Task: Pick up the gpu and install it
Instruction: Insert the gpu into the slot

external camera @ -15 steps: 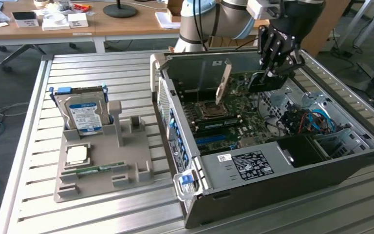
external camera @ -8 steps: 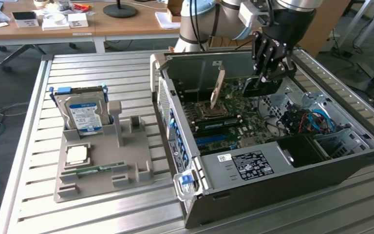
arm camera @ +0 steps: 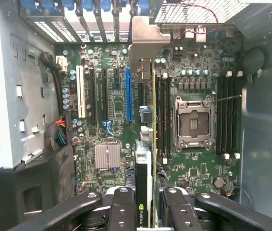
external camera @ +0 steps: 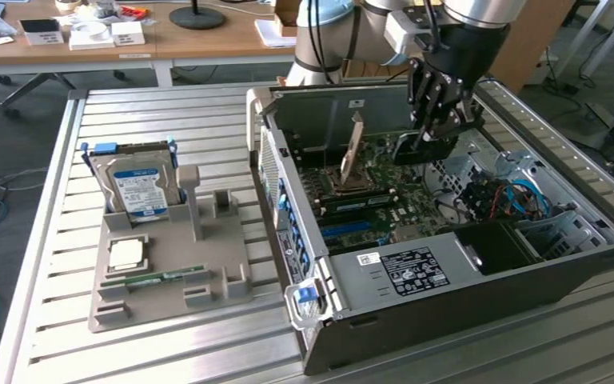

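The gpu (arm camera: 143, 168), seen edge-on, is gripped in the narrowed gripper (arm camera: 148, 202) inside the open case (external camera: 478, 272), above the motherboard (arm camera: 112, 96) and beside the blue slot (arm camera: 129, 94). The pickup is done. The card appears not yet seated, though the angle leaves this unclear. A hard drive (external camera: 137, 188) stands in the grey tray, to the exterior view's left.

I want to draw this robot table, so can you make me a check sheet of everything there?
Surface: slatted metal table, carrying an open computer case.
Job's things: gpu held edge-on inside the case, over the motherboard.
Clutter: grey tray holding a hard drive and a memory stick.
Grippers: end effector shut on the gpu.
Cables: blue and red wires inside the case.
Surroundings: wooden desk behind the table.
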Controlling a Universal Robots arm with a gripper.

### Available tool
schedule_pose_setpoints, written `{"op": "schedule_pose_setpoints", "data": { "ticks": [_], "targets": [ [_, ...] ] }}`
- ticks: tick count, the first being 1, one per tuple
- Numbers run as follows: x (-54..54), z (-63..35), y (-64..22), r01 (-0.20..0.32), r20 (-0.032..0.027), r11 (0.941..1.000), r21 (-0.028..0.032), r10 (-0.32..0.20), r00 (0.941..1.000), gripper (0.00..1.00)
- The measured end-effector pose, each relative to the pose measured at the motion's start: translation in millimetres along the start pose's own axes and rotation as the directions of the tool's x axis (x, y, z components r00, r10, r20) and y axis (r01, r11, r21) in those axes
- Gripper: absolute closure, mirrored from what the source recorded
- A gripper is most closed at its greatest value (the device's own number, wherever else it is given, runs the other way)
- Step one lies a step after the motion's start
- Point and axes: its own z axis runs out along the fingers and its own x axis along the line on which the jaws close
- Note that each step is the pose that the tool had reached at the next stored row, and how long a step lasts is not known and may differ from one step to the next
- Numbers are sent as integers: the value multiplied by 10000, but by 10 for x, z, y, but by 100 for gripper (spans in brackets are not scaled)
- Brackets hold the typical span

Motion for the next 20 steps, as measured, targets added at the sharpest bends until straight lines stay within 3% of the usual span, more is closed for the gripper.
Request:
{"op": "schedule_pose_setpoints", "data": {
  "ticks": [14, 20],
  "targets": [
    [60, 156, 87, 0, -15, 10000, 2, 0, 10000, 73],
    [60, 159, 90, 1, -16, 10000, 1, -1, 10000, 73]
  ]
}}
